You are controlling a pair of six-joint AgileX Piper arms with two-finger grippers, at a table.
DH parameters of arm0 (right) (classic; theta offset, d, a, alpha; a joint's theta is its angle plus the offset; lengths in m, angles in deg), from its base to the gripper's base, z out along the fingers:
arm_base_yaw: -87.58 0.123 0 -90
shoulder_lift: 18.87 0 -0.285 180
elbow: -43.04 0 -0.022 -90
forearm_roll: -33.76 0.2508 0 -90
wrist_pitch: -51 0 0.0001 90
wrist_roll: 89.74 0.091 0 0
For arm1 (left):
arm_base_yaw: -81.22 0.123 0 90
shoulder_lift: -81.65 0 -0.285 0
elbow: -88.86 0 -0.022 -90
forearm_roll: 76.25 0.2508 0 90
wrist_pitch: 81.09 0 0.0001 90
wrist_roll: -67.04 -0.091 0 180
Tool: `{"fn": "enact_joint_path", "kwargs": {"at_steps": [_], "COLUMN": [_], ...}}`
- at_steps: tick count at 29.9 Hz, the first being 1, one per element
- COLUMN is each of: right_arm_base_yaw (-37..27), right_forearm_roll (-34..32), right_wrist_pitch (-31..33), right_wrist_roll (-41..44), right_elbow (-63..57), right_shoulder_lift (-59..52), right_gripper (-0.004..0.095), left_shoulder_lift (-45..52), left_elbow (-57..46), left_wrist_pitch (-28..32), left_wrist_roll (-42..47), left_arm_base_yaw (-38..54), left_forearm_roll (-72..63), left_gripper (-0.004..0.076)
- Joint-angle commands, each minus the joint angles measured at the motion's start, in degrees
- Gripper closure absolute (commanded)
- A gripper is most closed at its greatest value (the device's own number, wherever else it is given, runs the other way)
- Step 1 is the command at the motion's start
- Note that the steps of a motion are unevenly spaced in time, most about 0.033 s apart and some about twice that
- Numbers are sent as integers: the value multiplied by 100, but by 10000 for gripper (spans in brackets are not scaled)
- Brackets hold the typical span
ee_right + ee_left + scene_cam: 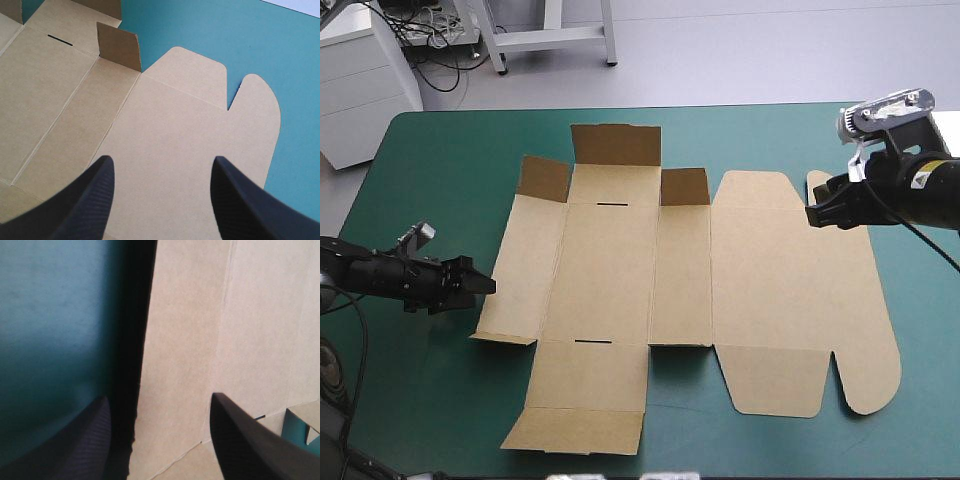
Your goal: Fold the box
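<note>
The brown box (650, 290) is being shown as a cut sheet lying almost flat at the middle of the teal-green cover (420, 200), only its far flaps (616, 145) and near side flaps being raised. The left gripper (483, 286) is being held unclenched astride the sheet's left edge, presumably so that this wall can be pinched and raised. The right gripper (814, 214) is being held equally parted, grasping nothing, over the far right of the lid panel (790, 260), probably in readiness to steady it.
</note>
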Motion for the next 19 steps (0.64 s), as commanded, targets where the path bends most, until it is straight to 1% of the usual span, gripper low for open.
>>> {"fn": "enact_joint_path", "kwargs": {"at_steps": [1, 6, 11, 16, 19], "right_arm_base_yaw": [-26, -26, -26, -26, -26], "right_forearm_roll": [26, 26, 26, 26, 26], "right_wrist_pitch": [6, 6, 6, 6, 6], "right_wrist_roll": [-18, -18, -18, -18, -18], "right_elbow": [125, 125, 125, 125, 125], "right_shoulder_lift": [-123, -123, -123, -123, -123], "right_gripper": [372, 372, 372, 372, 372], "left_shoulder_lift": [119, 69, -64, -275, -278], "left_elbow": [-3, -164, -332, -366, -366], "left_wrist_pitch": [-390, -176, -236, -339, -339], "left_wrist_roll": [-28, -79, -310, -371, -512], "left_arm_base_yaw": [-56, -56, -110, -524, -766], "left_forearm_roll": [-261, -288, -667, -875, -1223], "left_gripper": [302, 302, 302, 302, 304]}}
